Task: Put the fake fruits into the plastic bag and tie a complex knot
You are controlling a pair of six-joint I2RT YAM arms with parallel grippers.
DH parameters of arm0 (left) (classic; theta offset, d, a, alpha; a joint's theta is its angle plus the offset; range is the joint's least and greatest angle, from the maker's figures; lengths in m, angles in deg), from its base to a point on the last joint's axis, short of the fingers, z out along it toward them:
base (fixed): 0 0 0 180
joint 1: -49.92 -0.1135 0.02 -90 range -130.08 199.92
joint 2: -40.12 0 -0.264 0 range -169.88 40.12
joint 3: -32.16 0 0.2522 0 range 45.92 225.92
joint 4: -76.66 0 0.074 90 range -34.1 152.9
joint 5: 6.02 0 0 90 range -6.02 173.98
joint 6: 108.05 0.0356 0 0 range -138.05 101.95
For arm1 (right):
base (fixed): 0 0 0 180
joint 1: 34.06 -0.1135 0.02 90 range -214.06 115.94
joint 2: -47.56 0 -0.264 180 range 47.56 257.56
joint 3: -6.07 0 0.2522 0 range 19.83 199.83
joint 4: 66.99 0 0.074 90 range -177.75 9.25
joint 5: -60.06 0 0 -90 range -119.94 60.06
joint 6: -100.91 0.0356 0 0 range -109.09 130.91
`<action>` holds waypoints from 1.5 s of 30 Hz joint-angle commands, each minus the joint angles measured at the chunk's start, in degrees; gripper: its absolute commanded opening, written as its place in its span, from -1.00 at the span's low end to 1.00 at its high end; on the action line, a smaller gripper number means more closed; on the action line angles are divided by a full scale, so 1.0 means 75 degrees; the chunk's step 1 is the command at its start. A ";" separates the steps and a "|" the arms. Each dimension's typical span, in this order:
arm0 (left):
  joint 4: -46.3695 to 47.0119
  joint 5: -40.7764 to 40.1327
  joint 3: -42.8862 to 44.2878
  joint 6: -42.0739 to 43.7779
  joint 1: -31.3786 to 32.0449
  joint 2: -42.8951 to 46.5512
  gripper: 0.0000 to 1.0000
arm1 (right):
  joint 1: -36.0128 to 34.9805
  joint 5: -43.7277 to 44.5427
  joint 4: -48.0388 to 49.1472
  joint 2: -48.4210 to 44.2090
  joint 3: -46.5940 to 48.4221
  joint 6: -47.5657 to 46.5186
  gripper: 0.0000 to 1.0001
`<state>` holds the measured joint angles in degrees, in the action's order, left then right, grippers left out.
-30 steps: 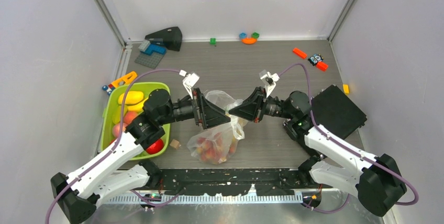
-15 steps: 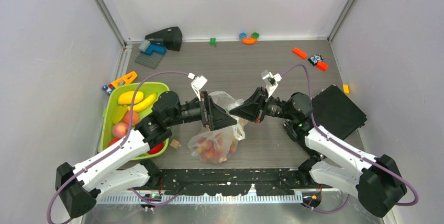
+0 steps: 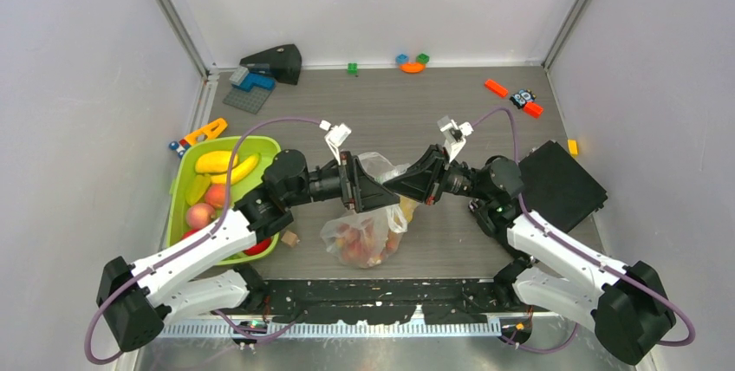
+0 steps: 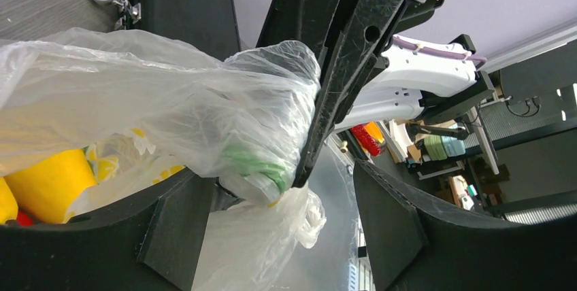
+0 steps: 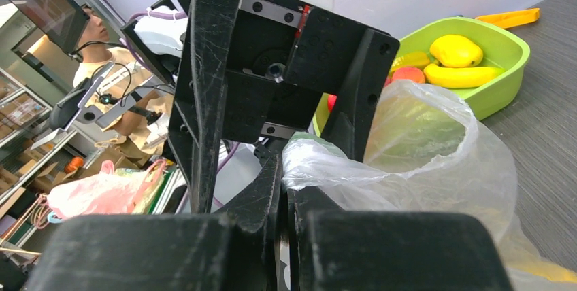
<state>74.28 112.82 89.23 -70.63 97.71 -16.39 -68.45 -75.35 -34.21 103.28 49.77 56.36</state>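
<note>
The plastic bag (image 3: 364,237) stands in the middle of the table with red and peach fake fruits inside it. My right gripper (image 3: 396,187) is shut on a bunched part of the bag's top (image 5: 354,175). My left gripper (image 3: 381,194) is open, its jaws astride that same bunch (image 4: 258,121) and the right gripper's fingers (image 4: 340,66). A yellow fruit (image 4: 47,175) shows through the plastic. More fake fruits lie in the lime-green tray (image 3: 260,147): a lemon (image 5: 456,49), a banana (image 5: 463,77), a peach (image 3: 199,215) and a red one (image 3: 256,246). No knot is visible.
A black box (image 3: 559,185) lies beside the right arm. Toy bricks are scattered along the back, with a black wedge (image 3: 273,63) and a grey plate (image 3: 247,98) at the back left. A small tan cube (image 3: 290,238) sits next to the tray.
My left arm has swung right, bringing its open jaws around the bag's top at the right gripper's tips. The right gripper stays shut on the plastic; the bag has shifted slightly right.
</note>
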 commanded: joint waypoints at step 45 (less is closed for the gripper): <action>0.2404 -0.2539 -0.1487 -0.0915 0.0154 0.1278 0.16 | -0.0008 0.0287 0.0583 -0.0140 -0.0462 0.0010 -0.90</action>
<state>89.60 96.86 77.91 -76.66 98.63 -7.52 -68.45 -73.68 -30.45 103.31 46.20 57.78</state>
